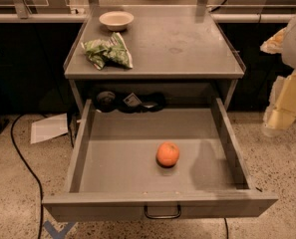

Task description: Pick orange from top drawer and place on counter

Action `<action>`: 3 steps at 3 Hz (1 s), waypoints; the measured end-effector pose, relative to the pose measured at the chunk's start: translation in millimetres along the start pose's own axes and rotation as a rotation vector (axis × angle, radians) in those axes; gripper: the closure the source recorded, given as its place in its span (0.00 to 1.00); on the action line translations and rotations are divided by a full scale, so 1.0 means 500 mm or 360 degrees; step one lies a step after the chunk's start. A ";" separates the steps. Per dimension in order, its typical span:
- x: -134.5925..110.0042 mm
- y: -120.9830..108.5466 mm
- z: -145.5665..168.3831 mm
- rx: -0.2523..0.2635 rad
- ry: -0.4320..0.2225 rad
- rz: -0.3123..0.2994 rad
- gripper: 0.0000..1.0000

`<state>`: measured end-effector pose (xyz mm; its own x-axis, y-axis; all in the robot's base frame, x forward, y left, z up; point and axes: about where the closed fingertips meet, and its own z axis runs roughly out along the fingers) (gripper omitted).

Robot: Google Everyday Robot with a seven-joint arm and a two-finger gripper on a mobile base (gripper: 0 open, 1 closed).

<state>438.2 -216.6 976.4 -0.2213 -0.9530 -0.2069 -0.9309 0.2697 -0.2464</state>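
The orange (168, 154) lies alone on the floor of the open top drawer (112, 156), a little right of its middle. The drawer is pulled fully out toward me, its dark loop handle (162, 212) on the front. The counter (177, 44) is the grey top above it. My gripper (277, 121) hangs at the far right edge of the view, outside the drawer's right wall and above floor level, well apart from the orange. Nothing shows in it.
A beige bowl (116, 20) stands at the counter's back left. A crumpled green chip bag (109, 52) lies on its left front. Dark items (130, 101) sit at the back under the counter. A cable (25, 168) and paper (49, 128) lie on the floor at left.
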 end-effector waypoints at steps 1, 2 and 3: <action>0.000 0.000 0.000 0.0000 0.0000 0.0000 0.00; 0.001 0.014 0.039 -0.0013 -0.0013 0.0001 0.00; 0.000 0.035 0.122 -0.0012 -0.0009 -0.0029 0.00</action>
<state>439.5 -203.2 914.1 -0.2027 -0.9569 -0.2078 -0.9370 0.2512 -0.2429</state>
